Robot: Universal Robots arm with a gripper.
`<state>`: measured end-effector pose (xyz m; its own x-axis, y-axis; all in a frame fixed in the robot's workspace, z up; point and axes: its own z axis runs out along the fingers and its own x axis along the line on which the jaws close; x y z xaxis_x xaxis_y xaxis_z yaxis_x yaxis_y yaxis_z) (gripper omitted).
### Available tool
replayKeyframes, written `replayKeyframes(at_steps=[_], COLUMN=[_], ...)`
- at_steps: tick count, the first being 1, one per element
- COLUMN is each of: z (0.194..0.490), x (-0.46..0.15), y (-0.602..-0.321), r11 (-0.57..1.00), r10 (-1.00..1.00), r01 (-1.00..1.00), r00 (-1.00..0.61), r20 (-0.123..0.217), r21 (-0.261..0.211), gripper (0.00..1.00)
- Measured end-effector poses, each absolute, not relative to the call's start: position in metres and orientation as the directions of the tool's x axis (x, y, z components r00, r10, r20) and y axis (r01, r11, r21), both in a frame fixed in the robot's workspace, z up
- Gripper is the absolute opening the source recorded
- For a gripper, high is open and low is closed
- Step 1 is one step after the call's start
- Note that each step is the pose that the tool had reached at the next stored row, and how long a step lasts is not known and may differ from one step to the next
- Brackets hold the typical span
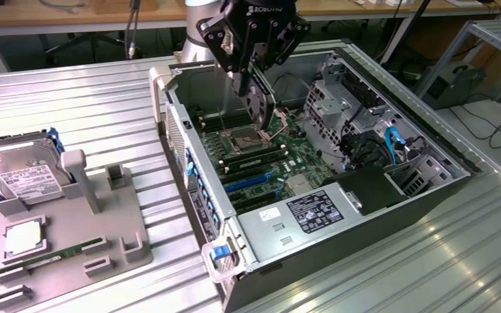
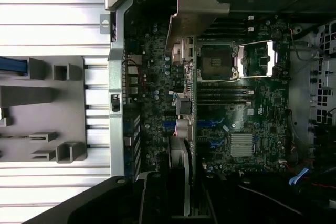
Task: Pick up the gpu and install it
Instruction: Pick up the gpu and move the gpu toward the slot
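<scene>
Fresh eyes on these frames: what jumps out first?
The claw grips the gpu edge-on, hanging just above the motherboard inside the open computer case. The wrist view shows the card's silver bracket at one end. On the exterior view's left, a gray fixture tray carries a hard drive and a memory stick.
</scene>
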<state>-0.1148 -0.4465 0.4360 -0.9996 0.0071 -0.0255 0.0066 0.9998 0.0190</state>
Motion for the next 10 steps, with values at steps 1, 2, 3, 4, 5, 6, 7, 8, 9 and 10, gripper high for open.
replayKeyframes(at_steps=[1,2,3,4,5,6,7,8,9,10], z=[0.4359,0.436,0.436,0.436,0.4359,0.436,0.4359,0.4359,0.436,0.4359], x=[-0.1137,-0.1129,-0.1121,-0.1115,-0.1099,-0.109,-0.1081,-0.107,-0.106,-0.1049], y=[-0.4465,-0.4466,-0.4465,-0.4465,-0.4465,-0.4465,-0.4465,-0.4465,-0.4465,-0.4465], r11=[1.0,1.0,1.0,1.0,1.0,1.0,1.0,1.0,1.0,1.0], r10=[0.007,0.007,0.007,0.007,0.007,0.007,0.007,0.007,0.007,0.007], r01=[0.007,0.007,0.007,0.007,0.007,0.007,0.007,0.007,0.007,0.007], r00=[-1.0,-1.0,-1.0,-1.0,-1.0,-1.0,-1.0,-1.0,-1.0,-1.0], r20=[-0.026,-0.026,-0.026,-0.026,-0.026,-0.026,-0.026,-0.026,-0.026,-0.026], r21=[0.019,0.019,0.019,0.019,0.019,0.019,0.019,0.019,0.019,0.019], gripper=[0.27,0.27,0.27,0.27,0.27,0.27,0.27,0.27,0.27,0.27])
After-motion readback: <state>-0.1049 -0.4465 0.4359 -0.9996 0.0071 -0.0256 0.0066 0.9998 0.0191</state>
